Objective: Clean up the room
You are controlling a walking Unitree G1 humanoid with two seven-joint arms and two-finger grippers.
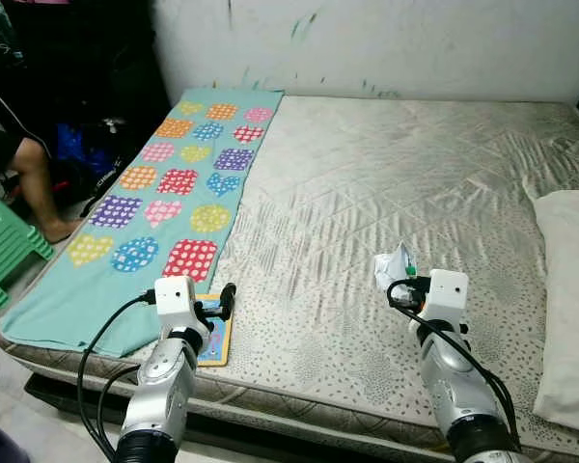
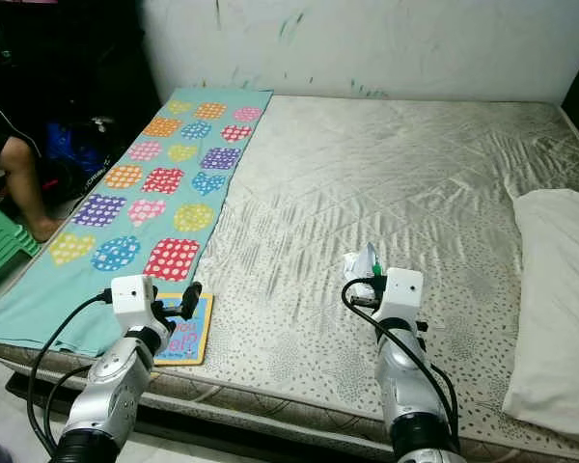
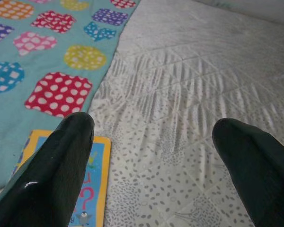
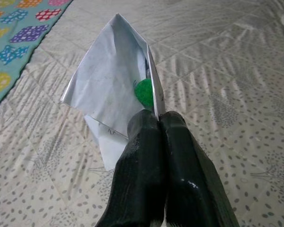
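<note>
Pinching a folded white paper (image 4: 114, 90) between fully closed jaws, the right gripper (image 4: 157, 118) hangs over the bare mattress (image 1: 386, 183), toward the near edge and right of centre. The paper stands up like a little tent, one crisp fold pointing away from the wrist, and something small and bright green (image 4: 144, 91) sits tucked inside it; what that green thing is I can't quite make out. From the head cameras the same paper shows as a crumpled white scrap just ahead of the silver wrist.

Over on the left, the left gripper (image 3: 154, 132) hovers with its jaws spread wide and nothing between them, above the near-left corner of the bed. Just beside and partly under its left finger lies a thin children's book (image 2: 181, 338) with a yellow border and blue cover, flat on the mattress, overlapping the edge of a turquoise mat (image 1: 154, 193) printed with polka-dot hearts that runs along the bed's left side.

A white pillow (image 2: 555, 299) lies at the far right edge. Beside the bed on the left, a person's bare leg (image 1: 41, 188) and a green plastic stool (image 1: 5, 246) are on the floor.
</note>
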